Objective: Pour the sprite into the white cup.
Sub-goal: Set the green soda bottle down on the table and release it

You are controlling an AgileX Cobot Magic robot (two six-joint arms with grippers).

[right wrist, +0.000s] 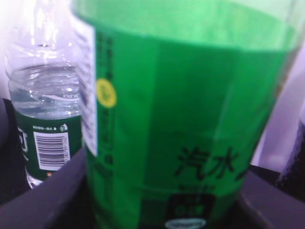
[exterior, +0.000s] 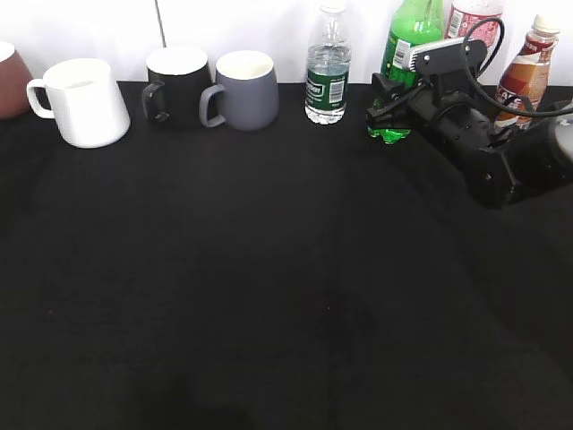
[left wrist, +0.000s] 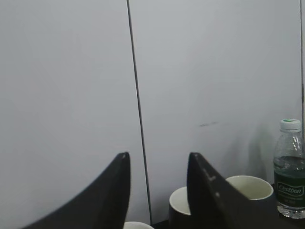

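Observation:
The sprite (exterior: 410,40), a tall green bottle, stands at the back right of the black table. It fills the right wrist view (right wrist: 181,119). My right gripper (exterior: 387,100) reaches in from the right and holds its lower body, one finger on each side, with no gap showing. The bottle's base (exterior: 389,134) rests on the cloth. The white cup (exterior: 85,101) stands at the far back left, handle to the left. My left gripper (left wrist: 157,191) is open and empty, raised and facing the wall. It does not show in the exterior view.
A black mug (exterior: 176,85) and a grey mug (exterior: 243,90) stand side by side at the back. A clear water bottle (exterior: 328,72) stands just left of the sprite. A red-labelled bottle (exterior: 472,22) and a brown bottle (exterior: 528,67) stand behind the right arm.

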